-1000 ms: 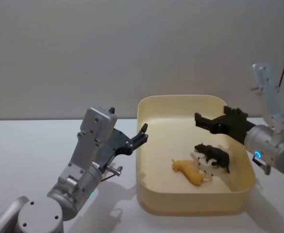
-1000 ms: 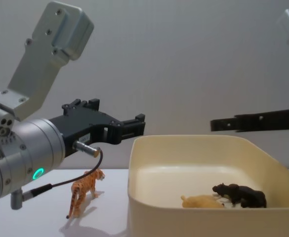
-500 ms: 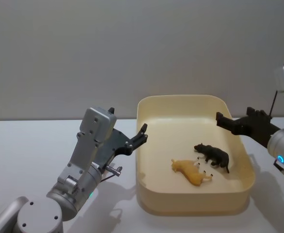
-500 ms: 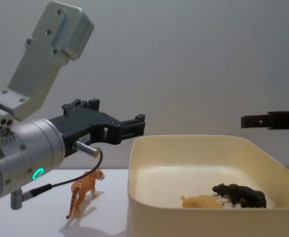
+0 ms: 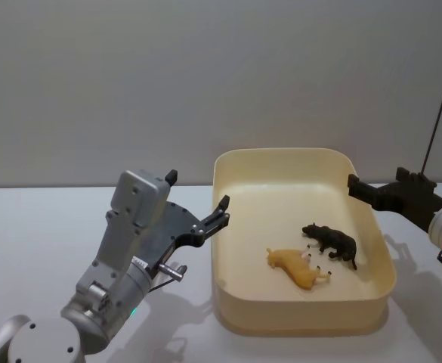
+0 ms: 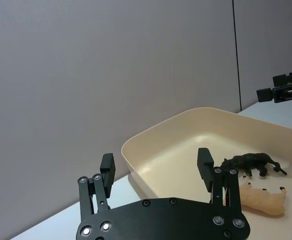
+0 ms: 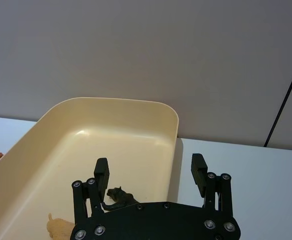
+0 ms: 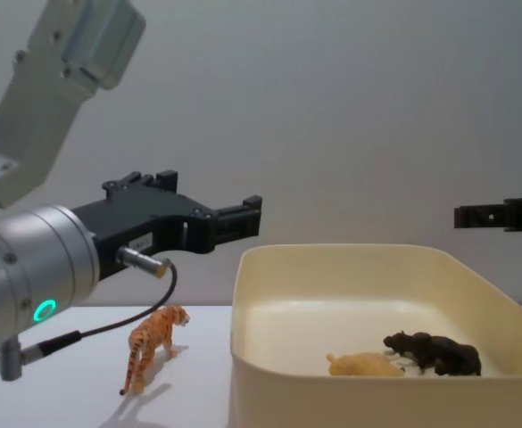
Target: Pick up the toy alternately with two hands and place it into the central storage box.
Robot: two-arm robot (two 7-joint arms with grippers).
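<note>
Left of the central storage box (image 8: 350, 253), the tiger toy (image 8: 153, 343) stands on the table (image 8: 189, 406). The left tool (image 8: 243, 217), jaws apart, hovers above it and needs to descend next. The right tool (image 8: 479, 215), also apart, hangs beside the box.

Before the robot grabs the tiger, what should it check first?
1. Left gripper fingers open: ok.
2. Right gripper open, up by the right rim of the storage box: ok.
3. Tiger upright on the table, left of the box, untouched: ok.
4. Left gripper lined up over the tiger: cannot tell.
5. Bare floor left in the box beside the black animal and the yellow animal: ok.
</note>
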